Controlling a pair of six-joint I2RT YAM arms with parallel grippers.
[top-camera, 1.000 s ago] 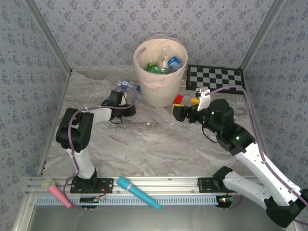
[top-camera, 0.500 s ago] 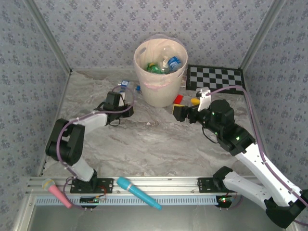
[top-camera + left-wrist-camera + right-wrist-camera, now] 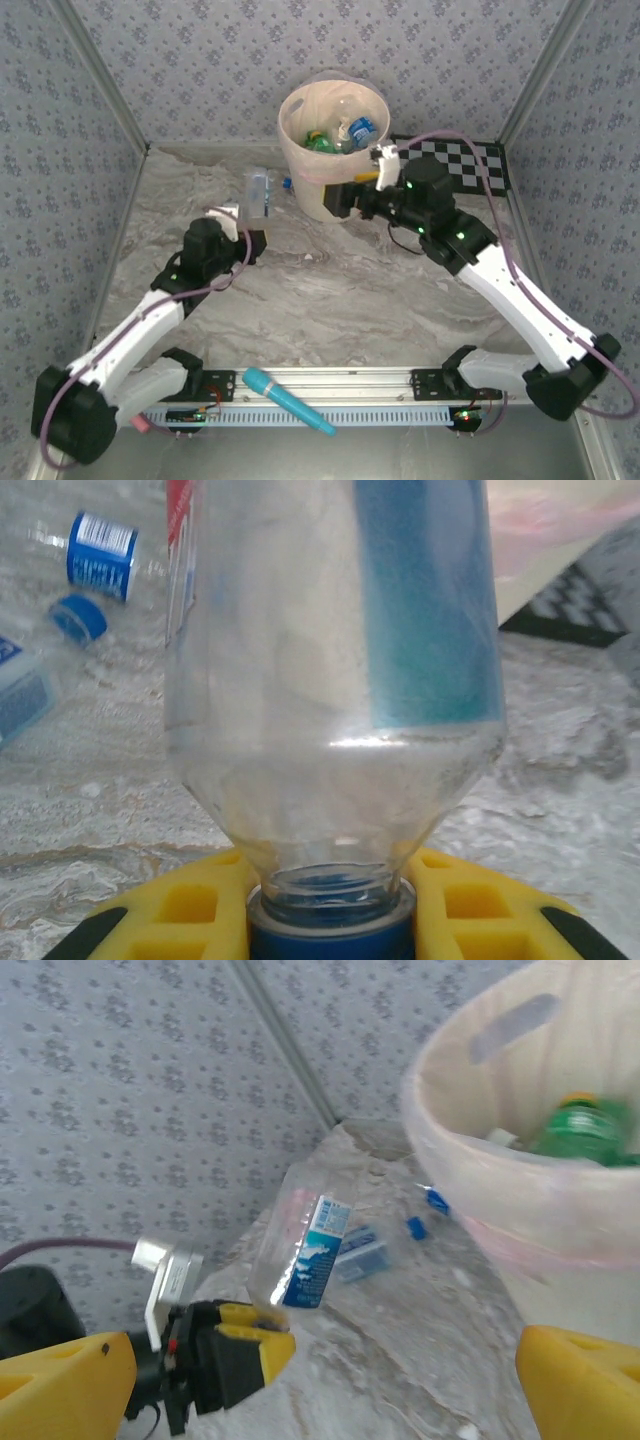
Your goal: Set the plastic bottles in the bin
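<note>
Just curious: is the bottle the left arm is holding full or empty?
Looks empty: the clear bottle shows no liquid inside.

left end effector (image 3: 249,222) gripped and lifted a clear bottle (image 3: 258,190); right arm (image 3: 500,285) neared bin (image 3: 292,140).

No text legible — labels on the bottle (image 3: 330,680) too blurred.

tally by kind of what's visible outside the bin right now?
Clear blue-label bottles: 3 (held bottle in the left gripper, two lying bottles)
Wands: 2 (blue wand; pink wand, just its tip showing)
Checkerboard: 1
Total: 6
</note>
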